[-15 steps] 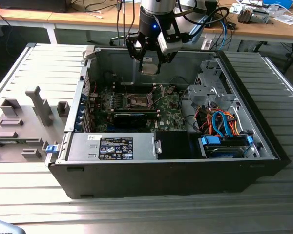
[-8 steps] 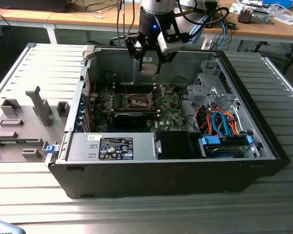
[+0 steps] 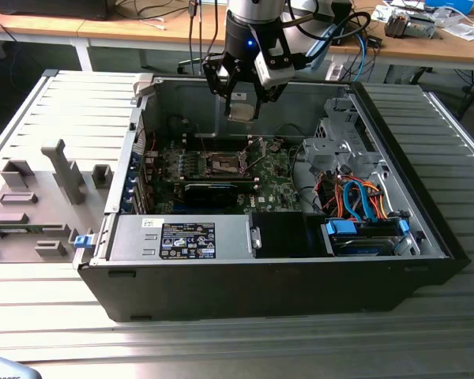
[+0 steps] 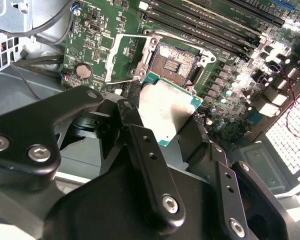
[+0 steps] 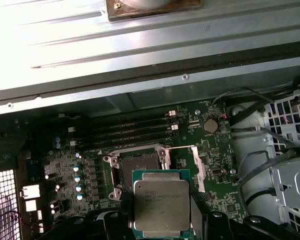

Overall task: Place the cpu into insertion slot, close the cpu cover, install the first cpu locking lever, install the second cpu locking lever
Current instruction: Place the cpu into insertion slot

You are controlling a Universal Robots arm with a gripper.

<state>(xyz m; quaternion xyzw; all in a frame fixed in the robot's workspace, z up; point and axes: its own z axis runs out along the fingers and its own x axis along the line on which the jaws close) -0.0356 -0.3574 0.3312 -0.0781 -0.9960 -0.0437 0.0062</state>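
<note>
I'm looking down into the open computer case (image 3: 261, 292), which takes up the middle of the exterior view. The motherboard (image 3: 280, 185) lies flat on its floor. None of the four steps is done, as far as I can judge. The insertion slot (image 3: 223, 163) sits bare at the centre of that view. In the second wrist view its contacts (image 4: 176, 64) are uncovered, and the cover (image 4: 121, 56) seems swung aside next to it. I can't clearly make out how the two levers stand.

The gripper (image 3: 242, 101) hangs in the upper middle of the exterior view, clear of the board and above the slot. Its fingers (image 5: 121, 210) are closed on opposite edges of the cpu (image 5: 161, 202), and I see nothing else in its grasp.

The cpu is square, so it has no long axis to speak of. It rides flat with its metal top (image 4: 167, 107) facing the wrist cameras. In the first wrist view its edges run roughly parallel to the slot's (image 5: 137, 165), though it isn't over the opening yet.
</note>
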